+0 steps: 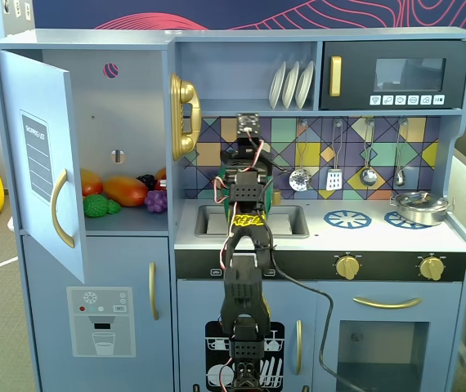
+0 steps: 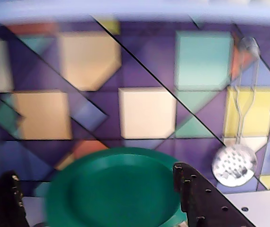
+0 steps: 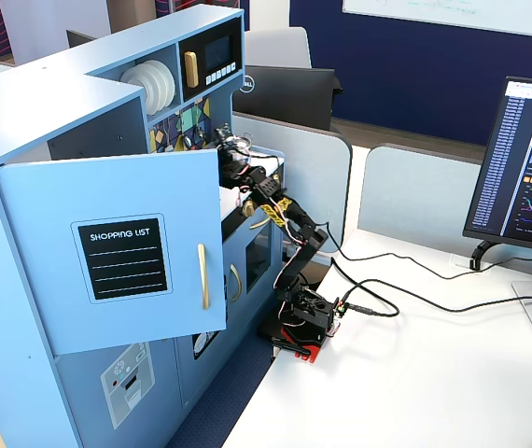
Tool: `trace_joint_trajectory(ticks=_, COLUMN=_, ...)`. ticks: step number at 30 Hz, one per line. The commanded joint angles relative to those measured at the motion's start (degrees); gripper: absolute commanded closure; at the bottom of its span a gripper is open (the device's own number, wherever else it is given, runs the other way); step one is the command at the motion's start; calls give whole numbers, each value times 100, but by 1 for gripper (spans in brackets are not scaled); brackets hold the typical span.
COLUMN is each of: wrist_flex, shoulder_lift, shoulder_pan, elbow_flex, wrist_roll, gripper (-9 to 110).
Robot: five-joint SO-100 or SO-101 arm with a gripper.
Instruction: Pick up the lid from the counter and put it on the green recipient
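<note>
In the wrist view a round dark-green rimmed face [image 2: 111,189] fills the space between my black fingers, blurred and cut off by the lower edge. No tab shows on it, so I cannot tell whether it is the lid or the mouth of the green recipient. My gripper [image 2: 94,172] stands open. The right finger [image 2: 196,198] overlaps the green rim, and the left finger [image 2: 4,203] is clear of it. In a fixed view, green slivers [image 1: 275,196] peek out on both sides of my arm [image 1: 248,204], above the sink; the fingers are hidden there.
A slotted spoon [image 2: 234,165] and other utensils [image 1: 368,173] hang on the tiled backsplash to the right. A silver pot [image 1: 419,206] sits on a burner print. The sink [image 1: 212,220] lies under the arm. The cupboard door [image 1: 45,163] stands open, with toy food [image 1: 123,192] inside.
</note>
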State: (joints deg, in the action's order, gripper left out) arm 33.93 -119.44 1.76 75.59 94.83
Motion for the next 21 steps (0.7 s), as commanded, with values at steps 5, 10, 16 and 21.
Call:
trace_joint_trajectory(ticks=5, wrist_flex=782, shoulder_lift=-2276, shoulder_pan=-44, elbow_flex=1345, wrist_roll=35, gripper=72)
trace_joint_trajectory(ticks=10, wrist_flex=1758, shoulder_lift=-3683, shoulder_pan=79, elbow_flex=3023, wrist_roll=-97, gripper=79)
trace_joint_trajectory(ticks=16, wrist_flex=2795, shoulder_lift=-5150, shoulder_pan=369, elbow_flex=5396, wrist_roll=114, gripper=100)
trace_joint_trajectory(ticks=21, wrist_flex=3393, shoulder_lift=-5669, shoulder_pan=475, elbow_flex=6970, wrist_roll=-176, gripper=101)
